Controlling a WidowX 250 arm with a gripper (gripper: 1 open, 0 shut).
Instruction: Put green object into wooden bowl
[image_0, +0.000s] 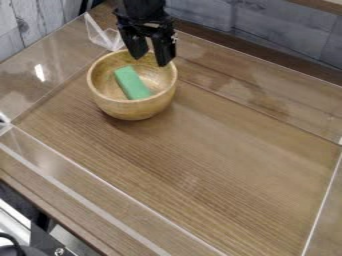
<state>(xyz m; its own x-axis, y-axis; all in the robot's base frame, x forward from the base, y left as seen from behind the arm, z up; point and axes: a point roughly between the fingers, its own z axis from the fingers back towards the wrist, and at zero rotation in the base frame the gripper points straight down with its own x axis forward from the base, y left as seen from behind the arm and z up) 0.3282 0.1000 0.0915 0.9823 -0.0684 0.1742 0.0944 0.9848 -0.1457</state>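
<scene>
The green object, a small bright green block, lies inside the wooden bowl at the left rear of the table. The bowl is round, light tan, with thick walls. My black gripper hangs just above the bowl's far rim, open, with nothing between its fingers. It is apart from the block.
A clear plastic wall surrounds the wooden tabletop. The table's front edge runs along the lower left. A grey plank wall stands behind.
</scene>
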